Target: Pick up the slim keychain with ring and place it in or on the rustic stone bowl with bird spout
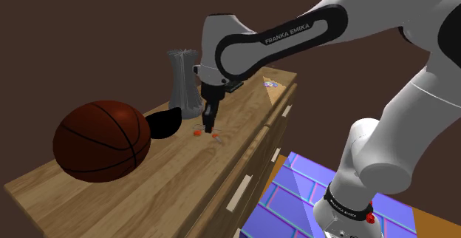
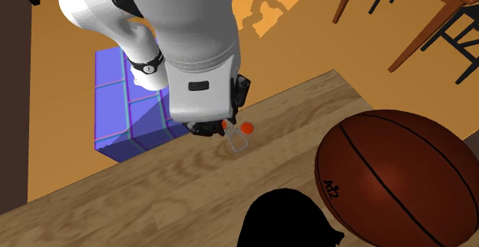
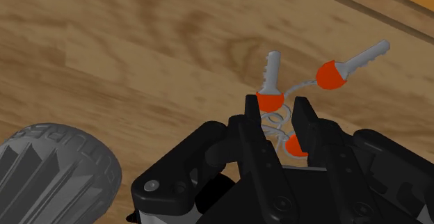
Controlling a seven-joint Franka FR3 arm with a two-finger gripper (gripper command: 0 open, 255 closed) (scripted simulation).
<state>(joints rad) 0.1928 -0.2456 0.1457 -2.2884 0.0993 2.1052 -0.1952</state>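
The keychain (image 3: 332, 73) has grey keys with orange-red heads on a coiled wire ring. It lies low over the wooden dresser top (image 1: 185, 174). My gripper (image 3: 272, 108) points down at it, fingers shut on the ring and one key head. The shoulder view shows the gripper (image 1: 210, 128) with the keychain (image 1: 196, 134) at its tip, just right of the black bowl (image 1: 164, 123). In the second exterior view the keychain (image 2: 244, 129) hangs under the gripper (image 2: 228, 130), and the bowl (image 2: 288, 219) sits near the bottom edge. I cannot tell whether the keys still touch the wood.
A large brown basketball (image 1: 102, 140) rests beside the bowl at the dresser's near end. Behind the bowl stands a grey ribbed vase (image 1: 182, 81). A small flat item (image 1: 270, 83) lies at the far end. Drawer fronts drop away on the shoulder view's right, above a purple tiled block (image 1: 295, 192).
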